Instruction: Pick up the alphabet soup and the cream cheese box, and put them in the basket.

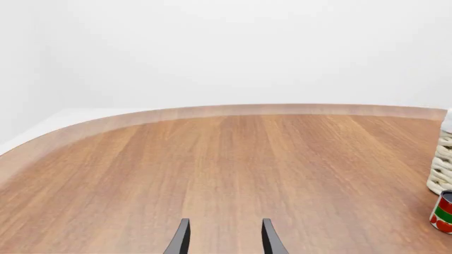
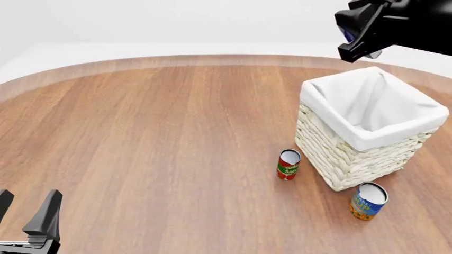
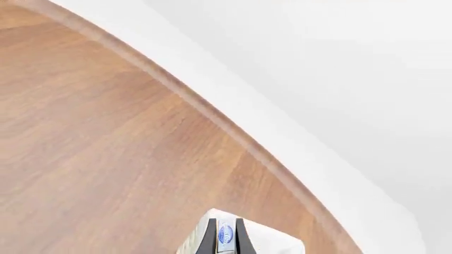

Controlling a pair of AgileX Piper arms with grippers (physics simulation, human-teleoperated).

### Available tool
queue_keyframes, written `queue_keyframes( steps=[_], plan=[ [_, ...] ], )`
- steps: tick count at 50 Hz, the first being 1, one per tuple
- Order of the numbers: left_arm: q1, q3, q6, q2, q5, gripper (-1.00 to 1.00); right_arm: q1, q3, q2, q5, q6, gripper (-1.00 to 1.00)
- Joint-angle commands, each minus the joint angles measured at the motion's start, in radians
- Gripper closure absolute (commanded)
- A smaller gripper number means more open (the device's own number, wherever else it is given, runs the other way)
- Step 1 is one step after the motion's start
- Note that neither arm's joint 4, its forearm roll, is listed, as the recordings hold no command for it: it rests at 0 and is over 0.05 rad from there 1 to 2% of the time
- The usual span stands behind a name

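A round wooden table (image 2: 141, 137) with a pale rim stands before plain white walls. In the front view the basket (image 2: 339, 153) is on the table, and the alphabet soup (image 2: 368, 201) stands upright just beside its near corner, while the red tomato can (image 2: 287, 164) stands upright close to its near left wall. The right gripper (image 2: 356, 34) hangs above the basket's far side, its tips hard to make out against the dark arm. The right wrist view shows what it carries: the two fingers pinch the cream cheese box (image 3: 225, 235), with the basket's white lining below. The left gripper (image 2: 28, 211) is well apart from the basket, partly cut off at the frame's edge; the left wrist view shows its jaws spread over bare wood, and only slivers of the basket and the tomato can at its edge.
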Motion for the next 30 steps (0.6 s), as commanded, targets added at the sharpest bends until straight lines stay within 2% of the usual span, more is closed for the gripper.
queue_keyframes(
  steps=[1,9,15,16,30],
  plan=[
    [0.0,0.0,0.0,0.0,0.0,-1.0,-0.021,-0.017,-0.032,0.055,0.052,1.0],
    [0.0,0.0,0.0,0.0,0.0,-1.0,-0.026,-0.022,-0.062,0.097,0.08,1.0],
    [0.0,0.0,0.0,0.0,0.0,-1.0,-0.042,-0.011,-0.066,0.1,0.092,1.0],
    [0.0,0.0,0.0,0.0,0.0,-1.0,-0.045,-0.012,-0.07,0.103,0.11,1.0],
    [0.0,0.0,0.0,0.0,0.0,-1.0,-0.065,0.036,-0.085,0.1,0.164,1.0]
  ],
)
